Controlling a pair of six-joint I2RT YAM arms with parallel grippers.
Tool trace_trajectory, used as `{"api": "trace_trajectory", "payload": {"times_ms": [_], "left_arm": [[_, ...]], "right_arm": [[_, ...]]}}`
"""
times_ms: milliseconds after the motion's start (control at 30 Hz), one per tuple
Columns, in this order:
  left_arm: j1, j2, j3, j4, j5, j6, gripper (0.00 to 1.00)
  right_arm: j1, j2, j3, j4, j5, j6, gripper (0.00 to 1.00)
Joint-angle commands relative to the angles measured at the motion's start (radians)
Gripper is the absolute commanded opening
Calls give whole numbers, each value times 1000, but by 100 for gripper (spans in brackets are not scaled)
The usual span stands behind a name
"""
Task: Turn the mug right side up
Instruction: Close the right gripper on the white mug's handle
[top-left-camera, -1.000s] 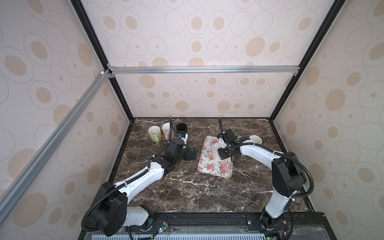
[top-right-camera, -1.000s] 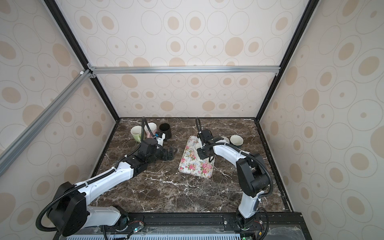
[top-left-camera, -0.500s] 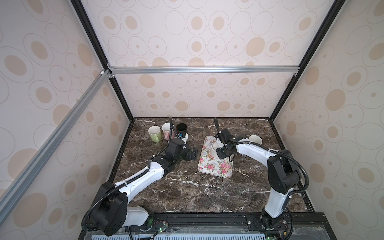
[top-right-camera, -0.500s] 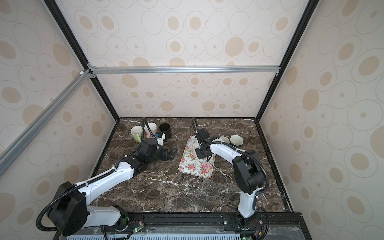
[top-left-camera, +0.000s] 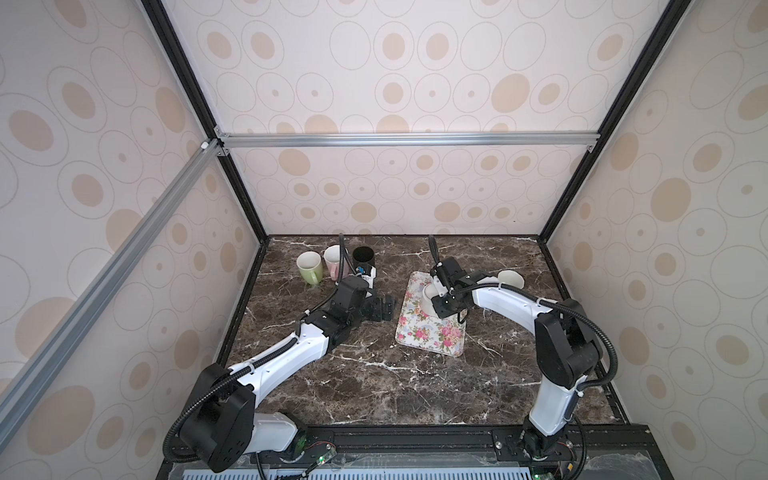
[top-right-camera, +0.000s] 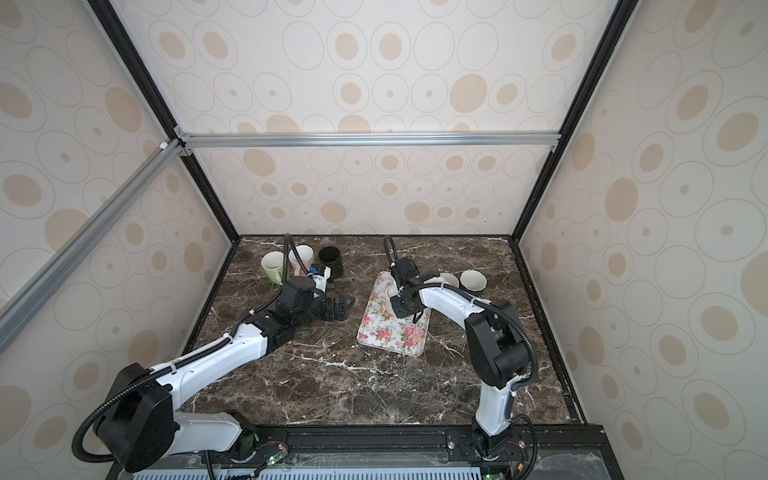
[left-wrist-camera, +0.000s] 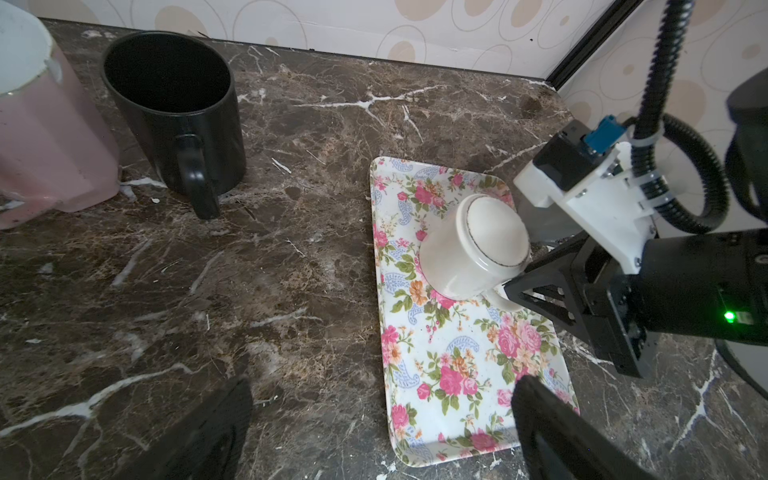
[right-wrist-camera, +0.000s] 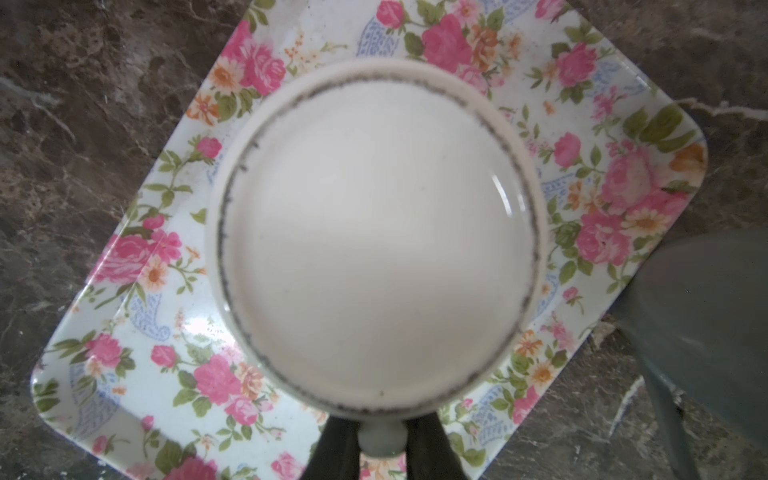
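Everything is set on a dark marble table (top-left-camera: 374, 374). A floral tray (top-left-camera: 428, 336) is laid a bit right of the middle, slightly skewed.

The mug (left-wrist-camera: 478, 249), cream-white, is parked upside down on the tray's far half, toward its right edge. The base is turned up and the mouth is down on the flowers.

The right gripper (right-wrist-camera: 382, 444) is brought in low from the mug's right side and is clamped on the handle (left-wrist-camera: 496, 297). In the right wrist view both black fingers (right-wrist-camera: 336, 453) are seen pressed against the handle's sides, and the view just past them is filled by the mug's base. So the mug is sat straight ahead of the claw's tips: only the handle is pinched, and the body is left outside the jaws.

The left gripper (top-left-camera: 383, 306) is held wide open with nothing in it. It's hung over bare marble just beside the tray's left edge, apart from the mug.

At the back left, a green mug (top-left-camera: 308, 268), a pink mug (top-left-camera: 332, 259) and a black mug (top-left-camera: 363, 257) are lined up upright. Two cream cups (top-right-camera: 473, 280) are tucked behind the right arm.
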Motion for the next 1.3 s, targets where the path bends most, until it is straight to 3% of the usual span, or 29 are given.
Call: {"api": "trace_trajectory", "payload": {"times_ms": [0,1267], "left_arm": [[-2,-2,35,-1,10,-7,98],[-2,7,21,47,42,-50,98]], "right_arm": [[8,3,-1,-24,-9,20,16],[13,-144,-139,21,-25,79,12]]}}
